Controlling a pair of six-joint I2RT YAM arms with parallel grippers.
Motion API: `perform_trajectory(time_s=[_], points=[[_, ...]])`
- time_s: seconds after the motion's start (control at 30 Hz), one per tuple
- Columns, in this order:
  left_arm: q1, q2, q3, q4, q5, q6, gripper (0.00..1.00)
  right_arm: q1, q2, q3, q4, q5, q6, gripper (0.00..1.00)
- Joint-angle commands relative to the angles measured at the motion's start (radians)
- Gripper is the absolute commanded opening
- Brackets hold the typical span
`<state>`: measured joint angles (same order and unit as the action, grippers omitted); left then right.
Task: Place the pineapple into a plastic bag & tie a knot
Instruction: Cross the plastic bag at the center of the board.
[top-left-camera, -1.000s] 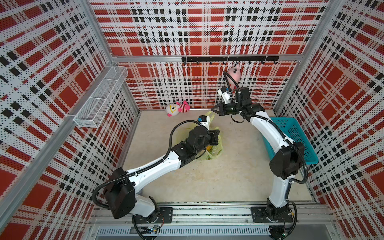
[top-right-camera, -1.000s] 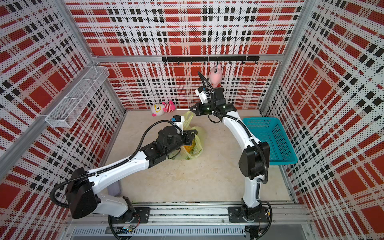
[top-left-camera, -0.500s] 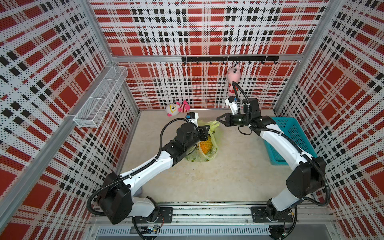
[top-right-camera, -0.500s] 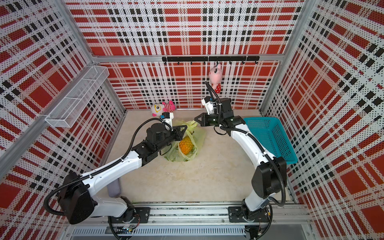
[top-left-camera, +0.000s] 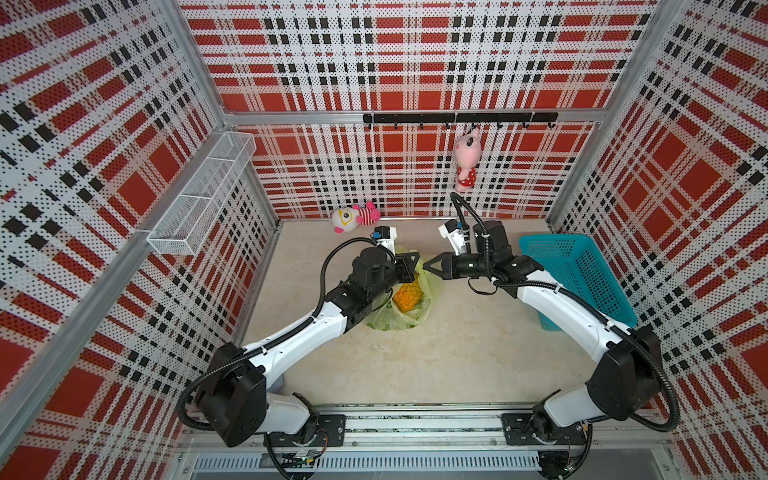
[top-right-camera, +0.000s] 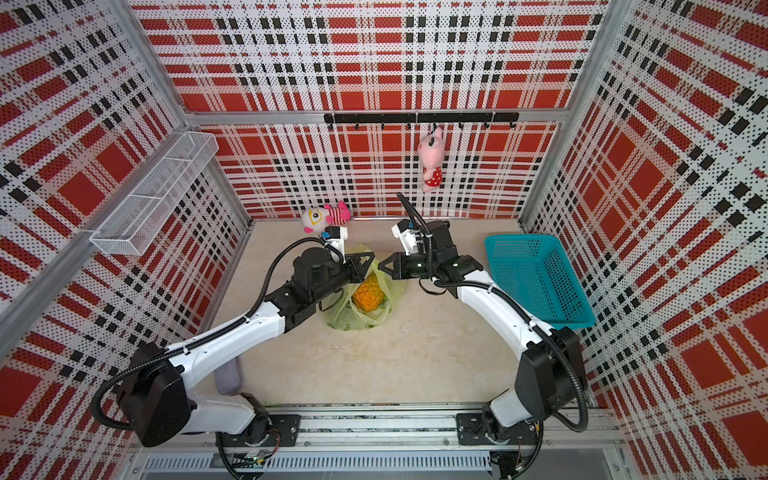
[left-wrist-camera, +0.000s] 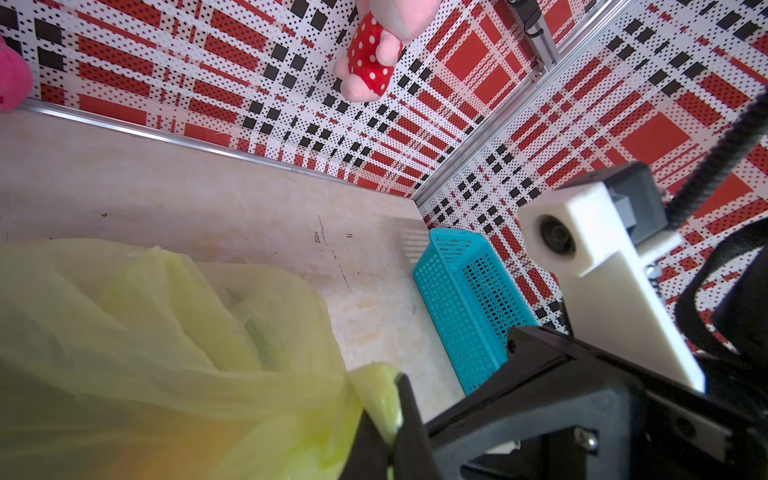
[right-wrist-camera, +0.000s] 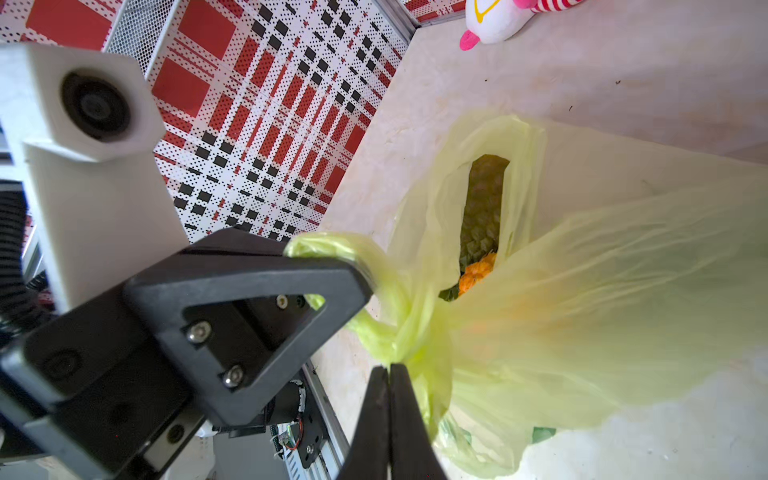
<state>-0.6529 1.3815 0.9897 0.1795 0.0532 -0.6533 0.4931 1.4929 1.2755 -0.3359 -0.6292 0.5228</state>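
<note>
Near centre, left tool (left-wrist-camera: 391, 417) and right tool (right-wrist-camera: 388, 376) each pinch plastic bag (top-left-camera: 398, 322) straps — pineapple (top-right-camera: 368, 295) inside.

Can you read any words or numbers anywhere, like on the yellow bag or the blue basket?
No text can be read anywhere.
The plastic bag has dark green prints, but they are too blurred to read as letters.
The basket shows no writing.

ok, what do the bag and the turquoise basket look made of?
The plastic bag: thin translucent yellow-green film, slightly glossy; it wrinkles, and the pineapple shows orange through it. The basket: probably rigid moulded plastic, turquoise, semi-matte; even perforated mesh walls.
</note>
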Motion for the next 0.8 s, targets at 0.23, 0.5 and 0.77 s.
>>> perform_trajectory(time_s=[0.23,0.5,0.77], points=[[0.021,0.014,-0.003,0.038,0.014,0.016,0.00,0.084,-0.097,-0.104,0.130,-0.004,0.082,0.00],[0.024,0.021,-0.001,0.045,0.019,0.009,0.00,0.145,-0.028,-0.281,0.439,0.162,0.091,0.00],[0.032,0.002,-0.013,0.036,0.011,0.006,0.00,0.178,0.086,-0.355,0.701,0.216,0.134,0.00]])
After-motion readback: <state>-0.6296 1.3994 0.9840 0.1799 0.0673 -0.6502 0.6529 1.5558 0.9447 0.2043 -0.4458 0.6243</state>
